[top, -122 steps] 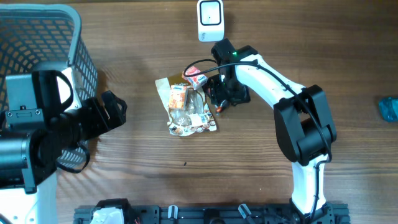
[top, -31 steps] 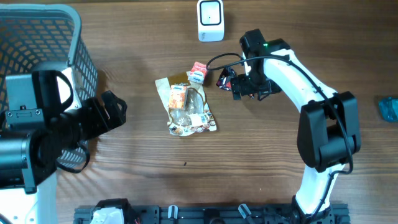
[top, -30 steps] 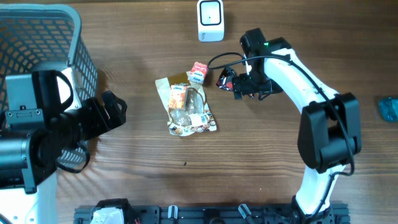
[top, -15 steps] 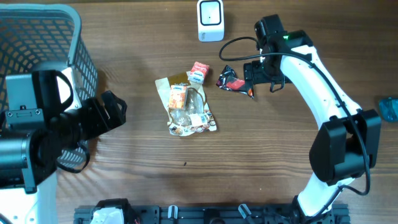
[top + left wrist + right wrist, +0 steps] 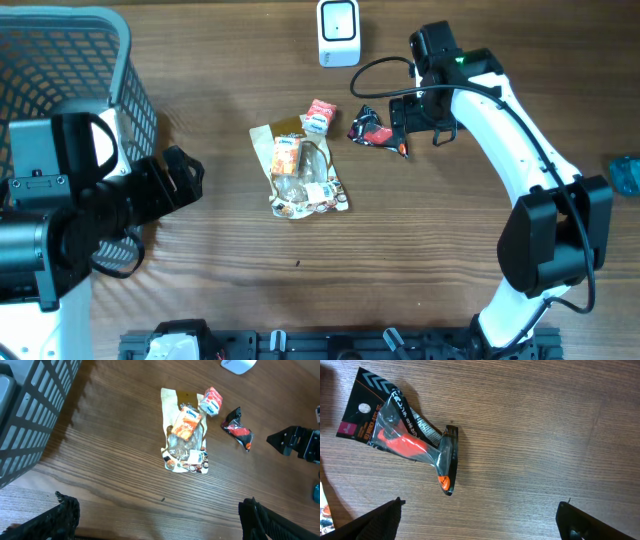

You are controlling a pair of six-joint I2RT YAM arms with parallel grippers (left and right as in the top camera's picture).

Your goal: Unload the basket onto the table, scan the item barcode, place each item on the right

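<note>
Item: black-and-red plastic blister pack (image 5: 375,132), lying flat on the wooden table (image 5: 420,260), near the scanner but apart from it.
Right gripper (image 5: 480,522): jaws spread wide, empty, poised just right of the blister pack.
Left gripper (image 5: 188,178): wide open, empty, beside the grey mesh basket (image 5: 125,60).
Scanner: white box-shaped reader (image 5: 339,32).
Progress: judged early; grasping the item and presenting its barcode remain.

The table (image 5: 200,290) is mid-brown wood with a fine streaked grain. At the far left, the basket (image 5: 135,100) is grey lattice. The scanner (image 5: 339,32) is white. The packet (image 5: 400,430) is black with grey chevrons and an orange-red core. The small carton (image 5: 319,116) is red and white, the flat bag (image 5: 300,170) tan with an orange packet on top.
</note>
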